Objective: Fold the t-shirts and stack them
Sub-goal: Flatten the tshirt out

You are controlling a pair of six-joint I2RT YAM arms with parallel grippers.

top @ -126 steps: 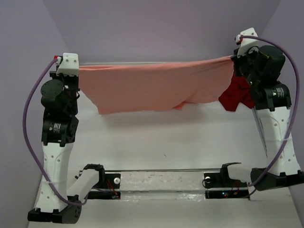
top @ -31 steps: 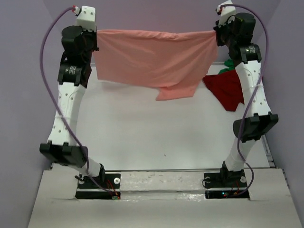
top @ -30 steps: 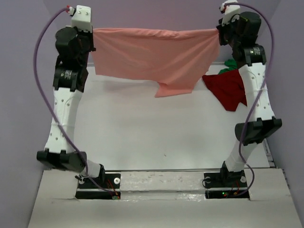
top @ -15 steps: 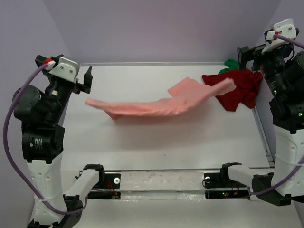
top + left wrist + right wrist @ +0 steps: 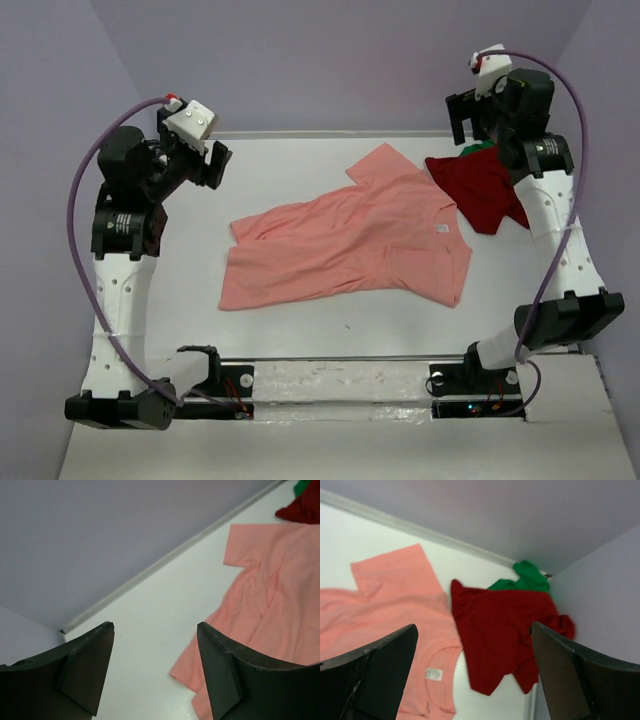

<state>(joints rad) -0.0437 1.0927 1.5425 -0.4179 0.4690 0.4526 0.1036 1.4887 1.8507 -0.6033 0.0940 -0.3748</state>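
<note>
While both arms hang raised over it, the white table [image 5: 300, 310] carries everything else, closed in by lilac walls [image 5: 330, 60] at the back and both sides. Largest on it is the salmon-pink t-shirt [image 5: 350, 245], spread nearly flat across the middle and lying askew: hem toward the left, collar toward the right, one sleeve pointing at the back wall. A few creases run through its left half, and one corner by the hem is turned over.

Next comes the dark red t-shirt [image 5: 485, 190], rumpled in the far right corner, between the pink one and the right wall. Its near-left edge meets the pink shoulder; whether it overlaps there I cannot tell. It also covers part of the green t-shirt [image 5: 527, 577], a small crumple wedged into the corner behind it.

Above the table's far left, the left gripper [image 5: 154, 630] has its fingers spread apart, with bare table showing between them. High over the red shirt, the right gripper [image 5: 474, 627] stands with its fingers wide apart too, clamped on nothing.

A purple cable [image 5: 85, 200] loops beside the left arm. Smallest, a white neck label [image 5: 438, 229] shows inside the pink collar.
</note>
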